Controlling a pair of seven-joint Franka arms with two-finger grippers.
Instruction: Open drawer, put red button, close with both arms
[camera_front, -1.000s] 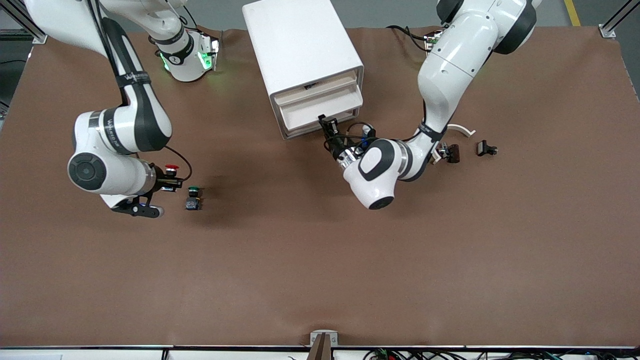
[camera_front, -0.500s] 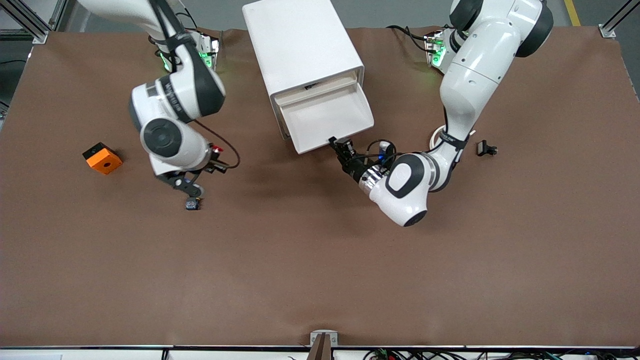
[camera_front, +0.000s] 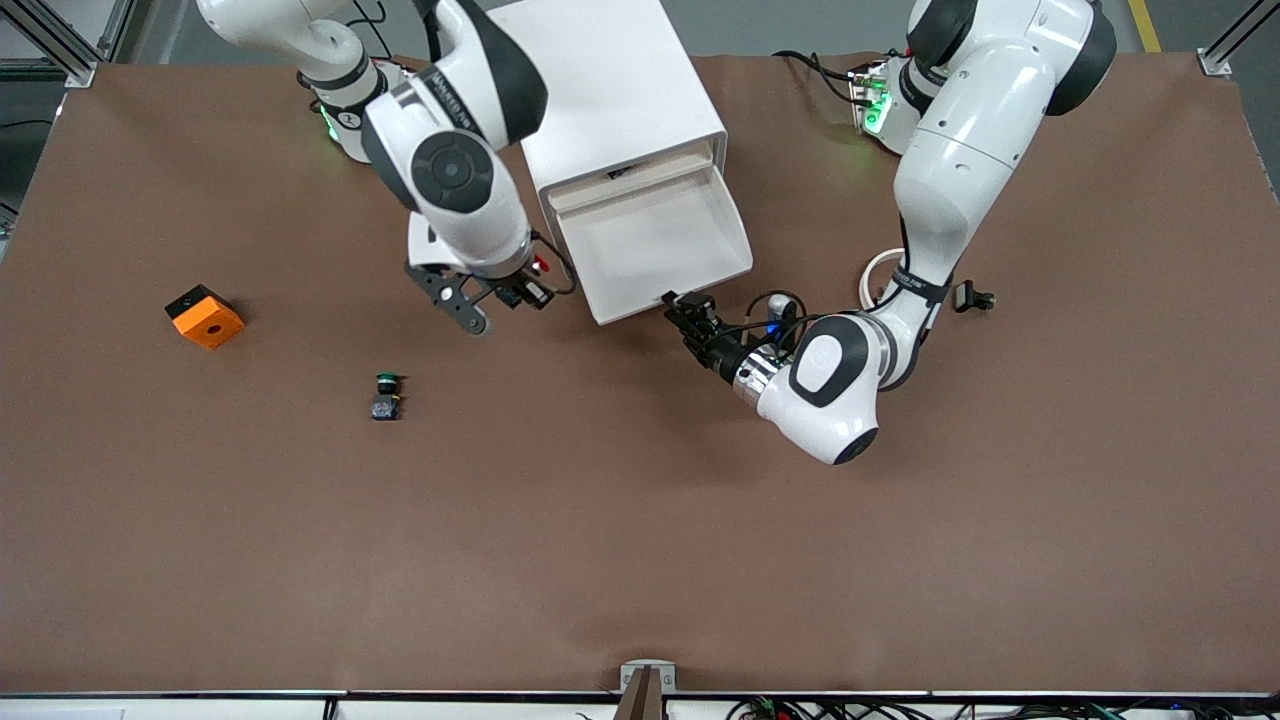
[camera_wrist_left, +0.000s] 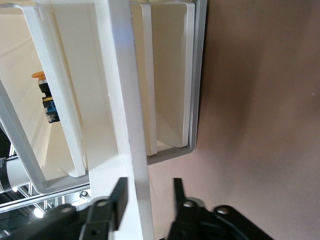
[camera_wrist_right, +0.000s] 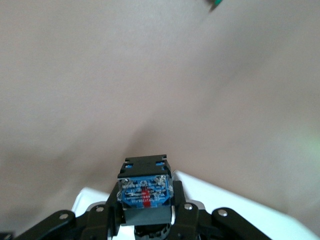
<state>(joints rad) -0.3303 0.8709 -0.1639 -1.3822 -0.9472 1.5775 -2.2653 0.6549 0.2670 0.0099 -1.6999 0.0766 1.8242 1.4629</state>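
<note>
Brown surface (camera_front: 640, 520) w/ white drawer unit (camera_front: 600, 90) by the bases, its drawer (camera_front: 655, 240) pulled out and bare inside. Right hand (camera_front: 528, 288) is clenched on the red button (camera_front: 541, 265), just beside the drawer's rim toward the right arm's end, so the drop still needs a short carry over that rim; left hand (camera_front: 684, 303) sits at the drawer's front edge, fingers parted around the lip. Vs 0.5 s ago: right arm has brought the button up from near the green button (camera_front: 385, 396) to the drawer, drawer a bit further out, left hand has loosened.
</note>
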